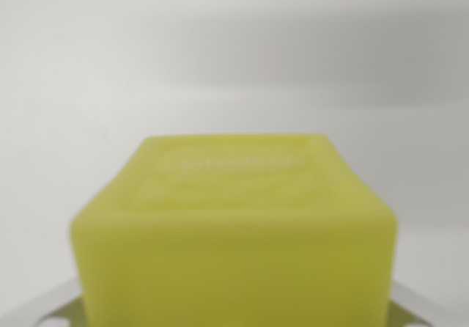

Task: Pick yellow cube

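The cube (234,232) filled the lower half of the wrist view, very close to the camera and out of focus. It was yellow, with a faint raised pattern on its top face that was too blurred to read. It sat in the middle of the frame, and its bottom edge was cut off by the frame.

At the 2 lower corners, beside the cube, pale grey metal pieces (51,306) showed. They could be parts of the jaws, but I could not tell this for sure, so I could not say how far the jaws were open or if they held the cube.

In my judgement the step was either the final approach or the grasp itself. The next move called for closing on the 2 side faces evenly, and then a straight lift.

The surface behind (234,56) was plain and white-grey. I could not tell if it was the bench or a wall. Nothing else of the room was visible.
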You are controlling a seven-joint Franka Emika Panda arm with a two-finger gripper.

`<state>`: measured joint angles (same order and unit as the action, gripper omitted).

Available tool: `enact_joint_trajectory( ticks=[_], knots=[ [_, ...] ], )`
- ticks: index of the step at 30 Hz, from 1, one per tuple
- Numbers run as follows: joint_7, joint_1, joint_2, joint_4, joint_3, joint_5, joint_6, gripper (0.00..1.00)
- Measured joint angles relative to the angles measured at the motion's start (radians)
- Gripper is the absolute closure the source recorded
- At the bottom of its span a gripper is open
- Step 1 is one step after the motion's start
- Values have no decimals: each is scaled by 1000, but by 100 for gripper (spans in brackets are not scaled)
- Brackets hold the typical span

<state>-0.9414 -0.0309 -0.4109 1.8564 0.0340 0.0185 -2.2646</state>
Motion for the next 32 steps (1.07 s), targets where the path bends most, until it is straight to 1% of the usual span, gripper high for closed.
enact_joint_trajectory(
  ticks=[24, 32],
  knots=[
    [3, 0, 76, -50, 0, -5, 126, 100],
    [3, 0, 81, -55, 0, -5, 136, 100]
  ],
)
